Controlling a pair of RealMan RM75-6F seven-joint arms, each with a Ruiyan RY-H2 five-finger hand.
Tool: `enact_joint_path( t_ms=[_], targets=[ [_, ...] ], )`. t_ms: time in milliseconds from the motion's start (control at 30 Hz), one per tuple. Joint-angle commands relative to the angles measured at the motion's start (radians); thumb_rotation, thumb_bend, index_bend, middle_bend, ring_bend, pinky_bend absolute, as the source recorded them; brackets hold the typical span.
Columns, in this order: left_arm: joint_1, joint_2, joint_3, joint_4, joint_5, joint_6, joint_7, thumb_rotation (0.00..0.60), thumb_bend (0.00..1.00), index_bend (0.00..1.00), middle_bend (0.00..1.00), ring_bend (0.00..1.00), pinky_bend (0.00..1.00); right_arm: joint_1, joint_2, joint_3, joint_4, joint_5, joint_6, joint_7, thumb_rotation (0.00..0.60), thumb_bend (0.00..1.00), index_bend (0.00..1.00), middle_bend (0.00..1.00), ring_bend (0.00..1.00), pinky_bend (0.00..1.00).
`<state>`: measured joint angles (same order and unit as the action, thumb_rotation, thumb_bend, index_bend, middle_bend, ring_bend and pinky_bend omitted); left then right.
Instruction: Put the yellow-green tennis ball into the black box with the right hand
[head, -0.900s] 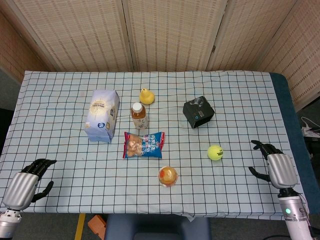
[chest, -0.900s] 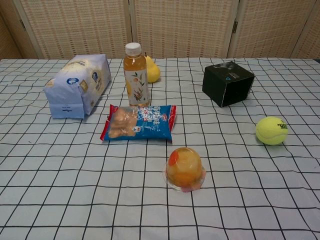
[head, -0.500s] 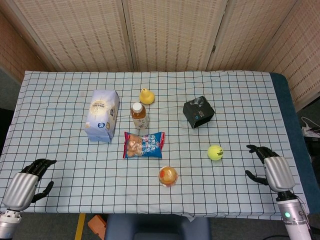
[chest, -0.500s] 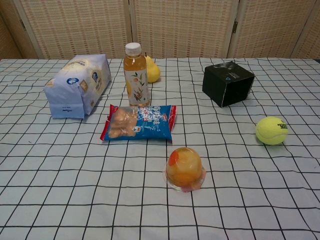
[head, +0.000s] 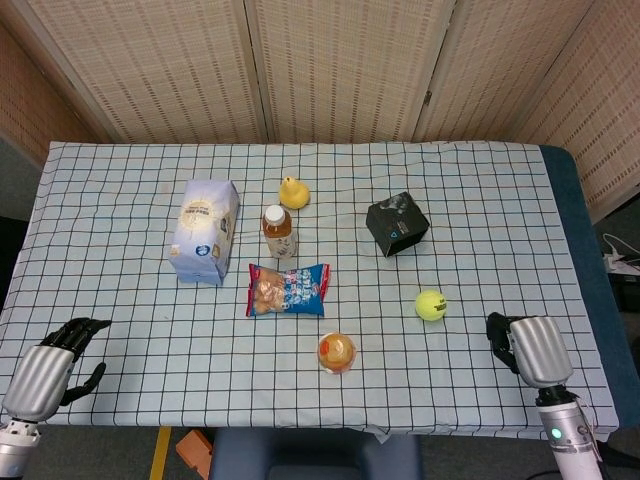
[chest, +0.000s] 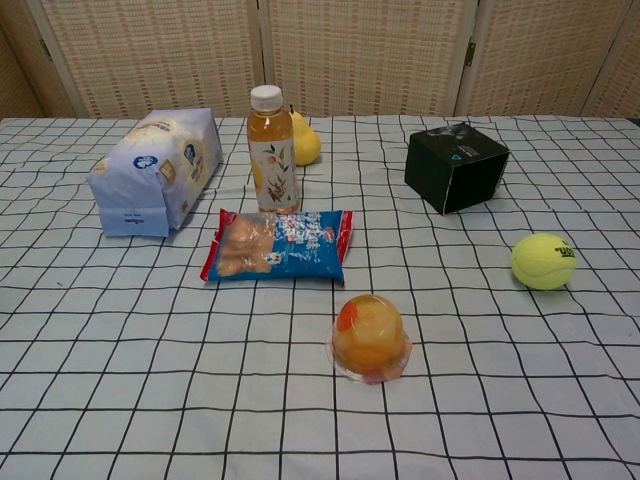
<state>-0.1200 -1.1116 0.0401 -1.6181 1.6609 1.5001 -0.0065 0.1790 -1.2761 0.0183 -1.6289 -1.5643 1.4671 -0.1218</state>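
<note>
The yellow-green tennis ball (head: 431, 304) (chest: 543, 261) lies on the checked cloth at the right. The black box (head: 397, 224) (chest: 456, 166) stands behind it, tilted, a little to the left. My right hand (head: 530, 345) hovers near the table's front right edge, to the right of the ball and apart from it; its dark fingers (head: 498, 336) are curled shut and hold nothing. My left hand (head: 50, 365) sits at the front left corner, fingers loosely apart and empty. Neither hand shows in the chest view.
A blue-white bag (head: 204, 230), a tea bottle (head: 279, 230), a yellow pear (head: 293, 192), a snack packet (head: 288, 289) and a jelly cup (head: 336, 351) occupy the middle and left. The table's right edge (head: 585, 270) runs close beside my right hand.
My right hand has drifted left and toward the front edge and has closed its fingers. Ball, box and left hand have not moved.
</note>
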Motion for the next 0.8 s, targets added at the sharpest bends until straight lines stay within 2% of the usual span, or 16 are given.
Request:
enact_joint_path(
  t_ms=[33, 400, 800],
  targets=[
    [0.003, 0.001, 0.002, -0.004, 0.009, 0.008, 0.005, 0.6, 0.38, 0.22, 0.24, 0.18, 0.38, 0.031, 0.004, -0.019, -0.052, 0.036, -0.106, -0.087, 0.6, 0.82, 1.0, 0.89, 0.93, 1.0],
    [0.0, 0.002, 0.004, -0.006, 0.004, -0.006, 0.011, 0.6, 0.38, 0.22, 0.24, 0.18, 0.38, 0.097, -0.098, -0.018, -0.019, 0.101, -0.267, -0.125, 0.6, 0.83, 1.0, 0.92, 0.95, 1.0],
    [0.001, 0.004, 0.006, -0.009, 0.007, -0.007, 0.011, 0.6, 0.38, 0.22, 0.24, 0.18, 0.38, 0.124, -0.192, 0.002, 0.071, 0.161, -0.322, -0.127, 0.6, 0.83, 1.0, 0.92, 0.95, 1.0]
  ],
)
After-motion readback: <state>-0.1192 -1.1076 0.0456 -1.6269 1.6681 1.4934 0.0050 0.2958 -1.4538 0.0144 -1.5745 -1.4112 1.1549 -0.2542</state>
